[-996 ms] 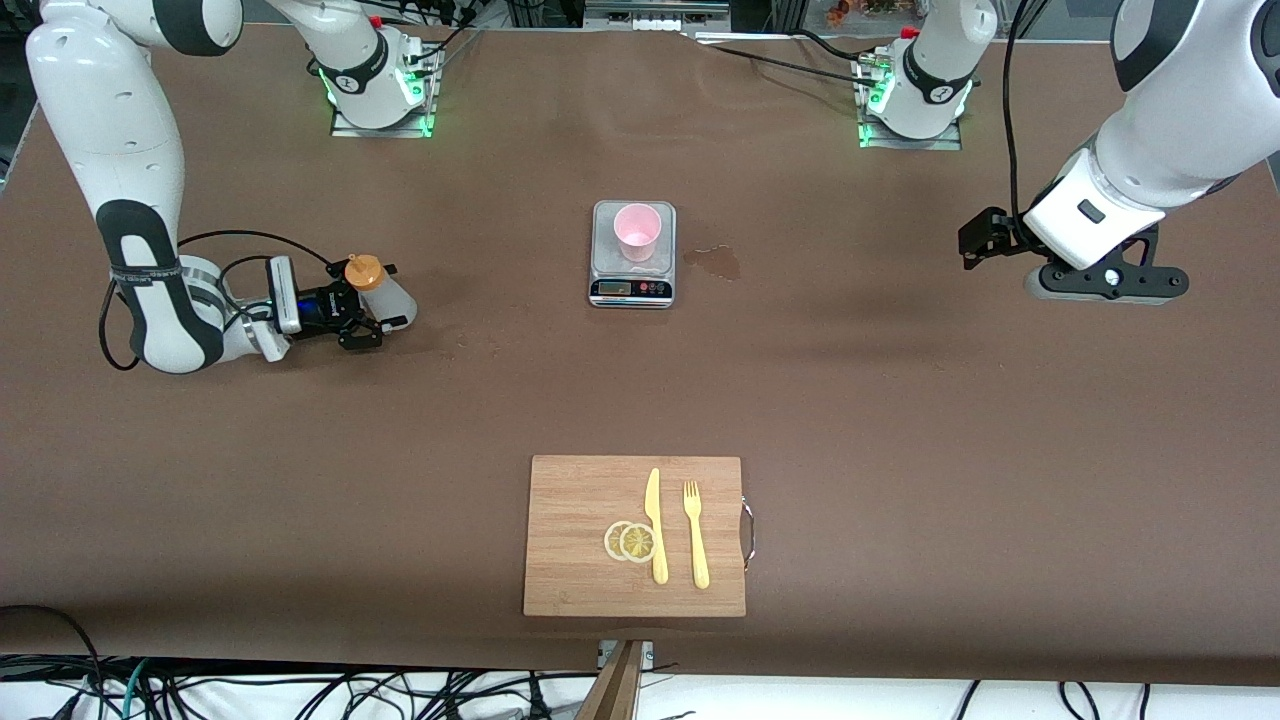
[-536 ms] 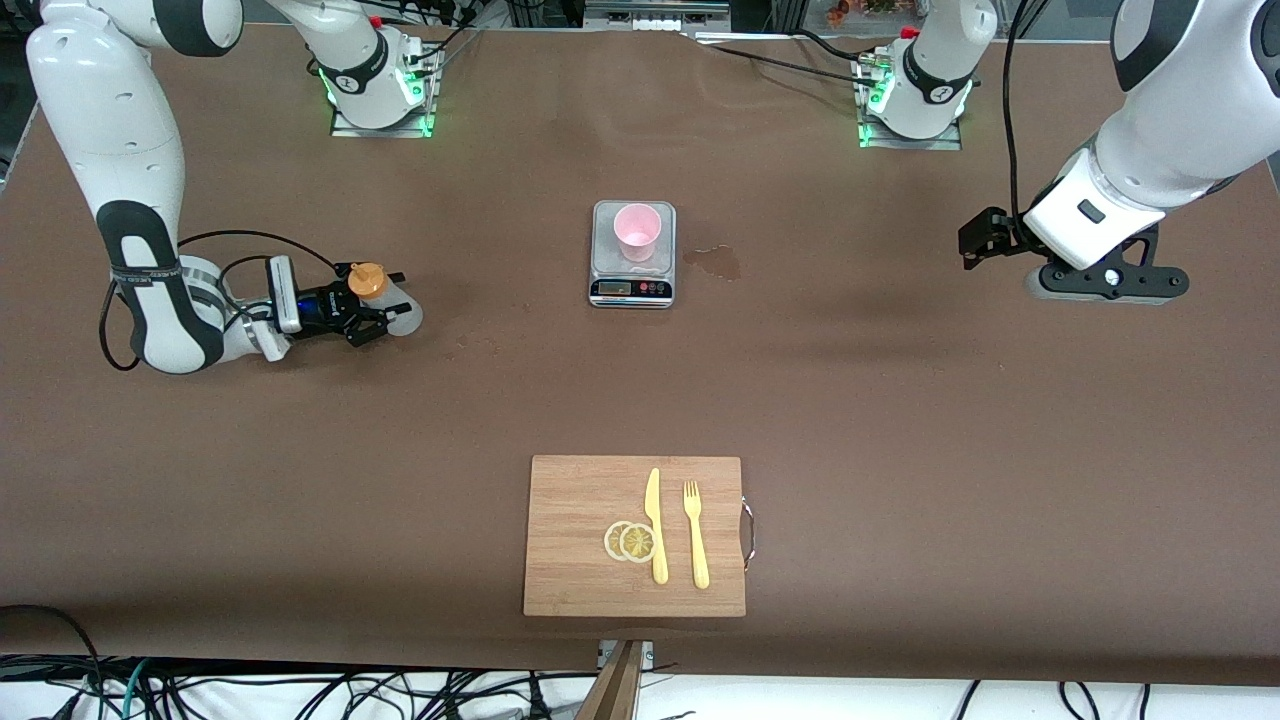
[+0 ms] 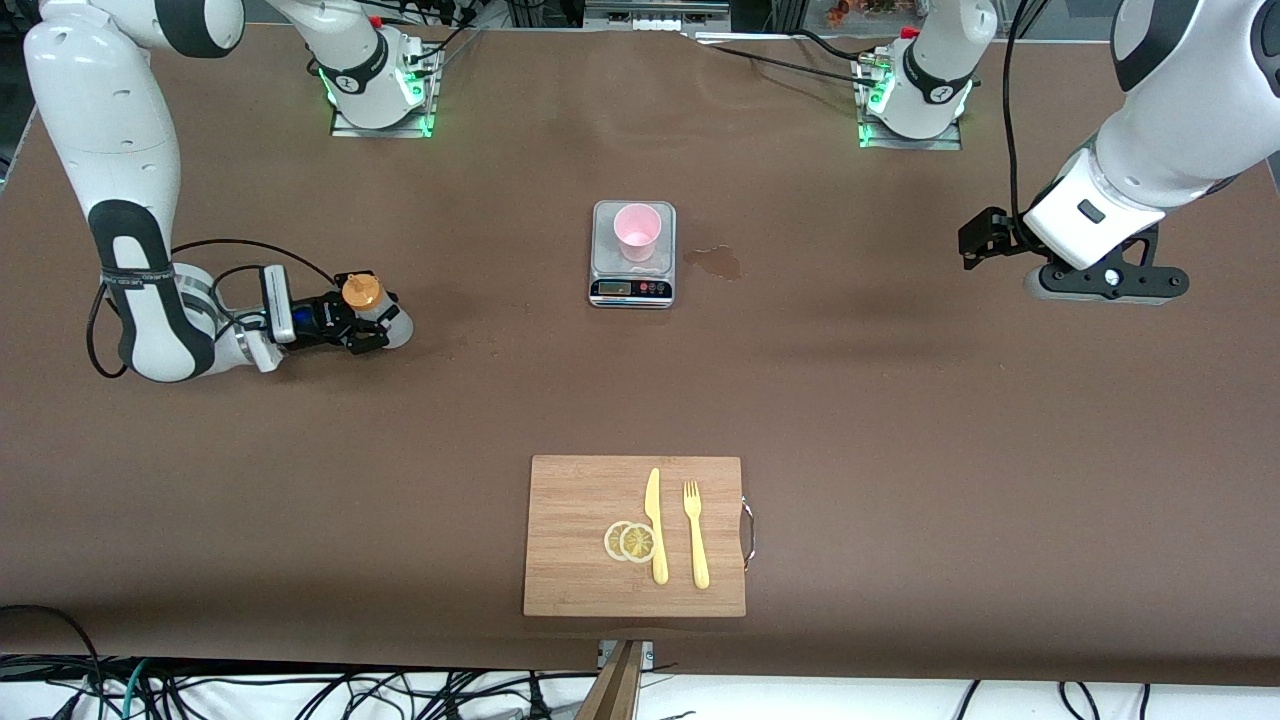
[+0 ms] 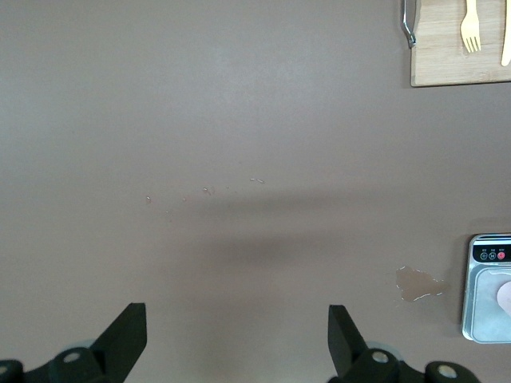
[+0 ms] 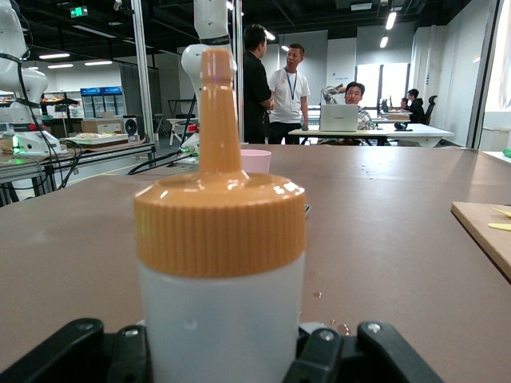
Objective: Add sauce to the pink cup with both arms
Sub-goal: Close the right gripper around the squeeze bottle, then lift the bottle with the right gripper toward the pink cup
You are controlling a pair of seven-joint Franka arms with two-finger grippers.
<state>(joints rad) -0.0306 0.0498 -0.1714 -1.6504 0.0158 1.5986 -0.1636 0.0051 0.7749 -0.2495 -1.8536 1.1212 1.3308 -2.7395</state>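
The sauce (image 3: 372, 308) stood upright on the bench (image 3: 900, 420) at the right arm's end, its long axis vertical and its orange nozzle (image 5: 218, 112) pointing straight up. The right gripper (image 3: 362, 322) lay low and level against the bench, its fingers (image 3: 371, 341) clamped on the whitish body of the bottle below the ribbed orange cap. In the right wrist view the bottle filled the middle of the picture, the black fingers (image 5: 331, 351) pressed to either side of it, and the rim of the pink cup (image 5: 255, 160) showed past the cap.

The pink cup (image 3: 637, 231) sat mouth up on a small silver kitchen scale (image 3: 632, 285), well apart from the bottle, near the middle of the bench and toward the robots' bases. Just beside the scale, toward the left arm's end, a wet stain (image 3: 715, 261) marked the brown surface.

The left gripper (image 4: 238, 345) waited over bare bench at the left arm's end, its fingers (image 4: 126, 338) spread wide with nothing between them.

Nearer the front camera lay a wooden cutting board (image 3: 575, 490) carrying two lemon slices (image 3: 630, 541), a yellow knife (image 3: 655, 526) and a yellow fork (image 3: 695, 534) side by side.
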